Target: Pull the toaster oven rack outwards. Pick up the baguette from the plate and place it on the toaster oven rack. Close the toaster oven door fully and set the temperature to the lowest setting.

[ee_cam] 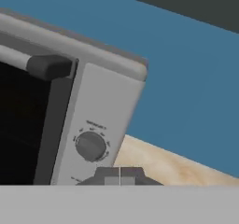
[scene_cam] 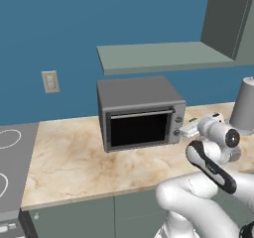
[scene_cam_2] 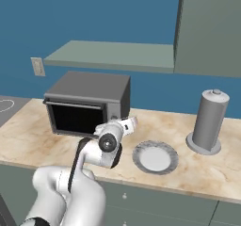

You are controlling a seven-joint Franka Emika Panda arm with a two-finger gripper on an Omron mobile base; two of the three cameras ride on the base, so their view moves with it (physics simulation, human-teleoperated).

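The gripper (ee_cam: 120,175) has its fingertips pressed together, holding nothing, just in front of the oven's (scene_cam: 140,112) knob column. In the hand view the top knob (ee_cam: 91,145) sits just above the tips; below it the view is blocked by the gripper's own body. The door (scene_cam: 141,128) stands shut, its handle (scene_cam: 141,114) along the top edge, so whatever is inside stays hidden behind the dark glass. To the arm's right, the plate (scene_cam_2: 155,157) lies bare on the counter (scene_cam: 74,162), near a tall grey canister (scene_cam_2: 208,121).
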